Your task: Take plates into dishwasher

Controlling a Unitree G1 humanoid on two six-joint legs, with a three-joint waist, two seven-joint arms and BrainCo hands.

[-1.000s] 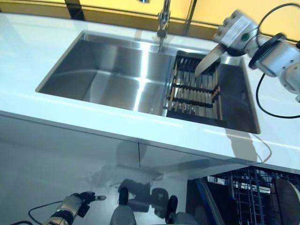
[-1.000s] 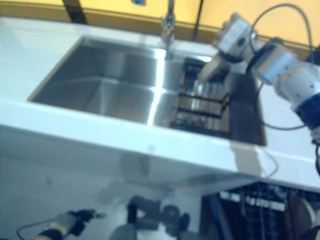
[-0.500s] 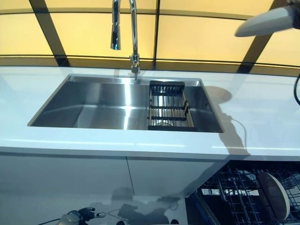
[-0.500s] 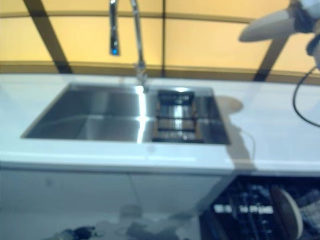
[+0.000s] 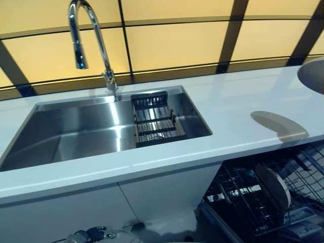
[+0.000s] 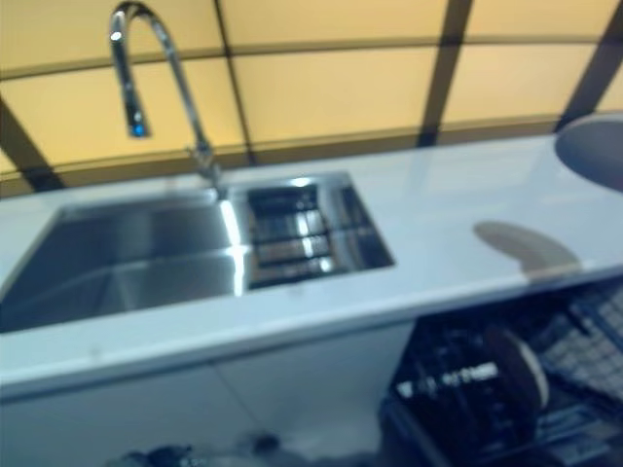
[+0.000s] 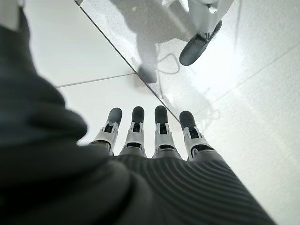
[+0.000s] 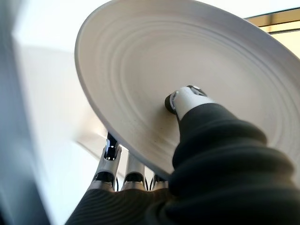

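A white plate (image 8: pixel 187 61) is pinched in the right hand (image 8: pixel 140 197): the thumb is pressed against the plate's face and the fingers (image 8: pixel 108 161) are set behind its rim. In the left eye view only the plate's edge is seen at the far right, raised above the white countertop (image 5: pixel 228 111), on which its shadow is cast. The open dishwasher rack (image 5: pixel 243 197) lies below and in front of the held plate, and one plate (image 5: pixel 273 186) is already stood on edge in it.

The left hand (image 7: pixel 150 136) is hung low beside the cabinet front, over the floor, with its fingers straight and nothing held.

Hazards judged from this position:

1. Slip. The plate is held only by a thumb-and-finger pinch near the rim. If the wrist is rotated quickly, the plate could be levered out of the pinch and dropped onto the countertop or the rack.
2. Collision with the countertop edge. The rack sits beneath the counter overhang, so a descent begun too close to the counter could bring the plate's lower rim against the edge.
3. Contact with the stored plate. If the held plate is lowered into an occupied slot, the two plates could be knocked together.
4. Misalignment. A plate not turned on edge before insertion may be caught on the rack tines.
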